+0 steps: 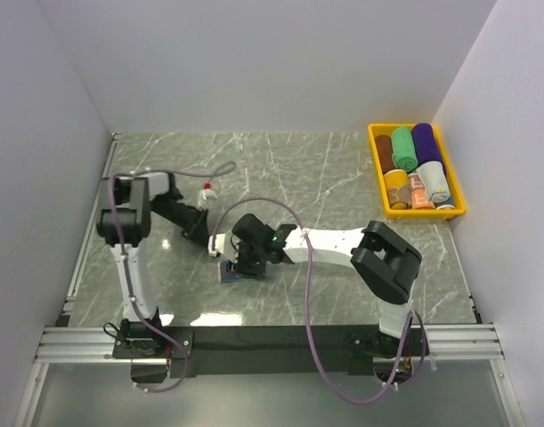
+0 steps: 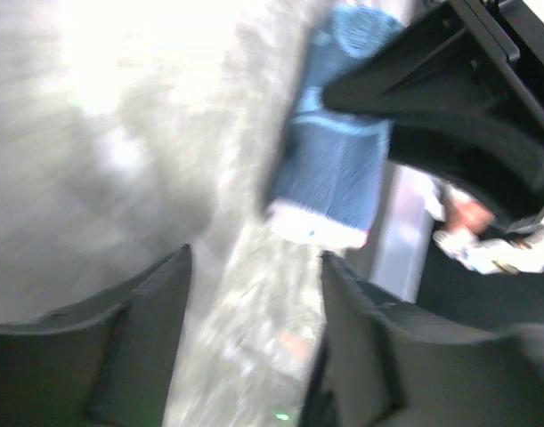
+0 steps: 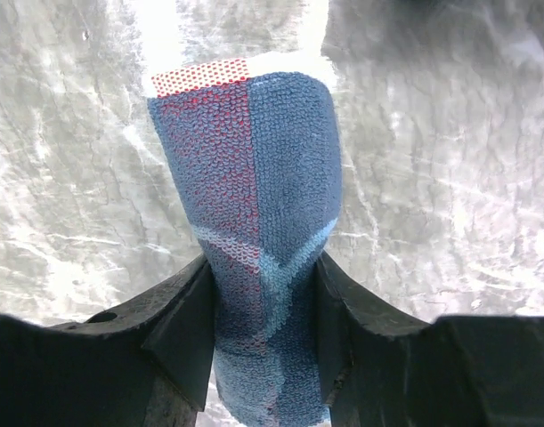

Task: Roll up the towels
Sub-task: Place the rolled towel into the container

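Item: blue towel [image 3: 254,196], rolled, pinched between right fingers [image 3: 178,329]; left fingers [image 2: 147,338] spread, empty, nearby. Step, judged: roll finished. Next: lift, keep roll tight, carry to yellow bin [image 1: 377,173]

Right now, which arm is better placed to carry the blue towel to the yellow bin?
Right, probably: right gripper is shut on the blue towel, nearer the yellow bin; left gripper is open, empty.

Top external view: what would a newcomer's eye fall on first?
The blue towel stands out first, pinched in the right gripper on the near half of the marble table. Next comes the yellow bin at the far right corner, packed with rolled towels in green, purple, brown and orange. The left gripper hangs open and empty beside the towel.
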Motion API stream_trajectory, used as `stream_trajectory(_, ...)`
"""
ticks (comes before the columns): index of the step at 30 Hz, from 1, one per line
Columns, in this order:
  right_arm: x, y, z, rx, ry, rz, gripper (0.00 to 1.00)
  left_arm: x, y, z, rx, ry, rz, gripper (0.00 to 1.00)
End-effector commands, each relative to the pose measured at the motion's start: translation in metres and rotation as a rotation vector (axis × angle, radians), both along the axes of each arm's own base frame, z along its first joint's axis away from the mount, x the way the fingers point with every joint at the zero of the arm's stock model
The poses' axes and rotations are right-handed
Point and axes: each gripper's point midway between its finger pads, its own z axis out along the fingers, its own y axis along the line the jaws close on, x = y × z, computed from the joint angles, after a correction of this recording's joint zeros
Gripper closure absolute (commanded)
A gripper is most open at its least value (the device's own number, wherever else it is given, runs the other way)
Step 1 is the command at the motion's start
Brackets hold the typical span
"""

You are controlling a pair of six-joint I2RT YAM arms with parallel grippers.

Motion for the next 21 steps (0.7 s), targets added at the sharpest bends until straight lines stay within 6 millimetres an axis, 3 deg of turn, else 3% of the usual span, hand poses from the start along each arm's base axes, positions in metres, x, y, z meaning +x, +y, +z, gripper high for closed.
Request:
stream_trajectory(1, -0.007, -0.032, -0.019, -0.117, 0.182, -0.124, 1.0, 0.038, 0.027, 0.021, 0.036, -0.227, 0.101, 0.34)
stream_trajectory(5, 0.025, -0.048, 0.006, -0.059, 0.279, -0.302, 1.0, 0.072, 0.046, 0.056, 0.091, -0.426, 0.239, 0.01)
stream_trajectory(6, 0.031, -0.051, 0.014, -0.038, 0.303, -0.341, 1.0, 0.077, 0.047, 0.076, 0.104, -0.513, 0.251, 0.01)
stream_trajectory(8, 0.053, -0.068, 0.028, -0.003, 0.341, -0.426, 1.0, 0.094, 0.052, 0.093, 0.153, -0.608, 0.307, 0.01)
stream_trajectory(9, 0.062, -0.074, 0.037, 0.021, 0.348, -0.462, 1.0, 0.097, 0.052, 0.112, 0.158, -0.672, 0.319, 0.0)
stream_trajectory(10, 0.079, -0.09, 0.042, 0.039, 0.354, -0.525, 1.0, 0.101, 0.053, 0.121, 0.174, -0.692, 0.341, 0.01)
stream_trajectory(13, 0.098, -0.117, 0.064, 0.082, 0.374, -0.605, 1.0, 0.105, 0.048, 0.146, 0.173, -0.758, 0.356, 0.0)
stream_trajectory(14, 0.111, -0.14, 0.069, 0.085, 0.377, -0.673, 1.0, 0.103, 0.042, 0.149, 0.167, -0.759, 0.347, 0.0)
stream_trajectory(16, 0.133, -0.168, 0.087, 0.103, 0.32, -0.75, 1.0, 0.099, 0.035, 0.156, 0.157, -0.758, 0.342, 0.01)
stream_trajectory(17, 0.148, -0.2, 0.093, 0.111, 0.307, -0.838, 1.0, 0.095, 0.027, 0.159, 0.138, -0.754, 0.329, 0.01)
stream_trajectory(20, 0.178, -0.256, 0.116, 0.098, 0.225, -0.983, 1.0, 0.088, 0.01, 0.163, 0.114, -0.746, 0.311, 0.0)
stream_trajectory(21, 0.196, -0.29, 0.127, 0.107, 0.186, -1.068, 1.0, 0.086, 0.007, 0.165, 0.11, -0.752, 0.309, 0.01)
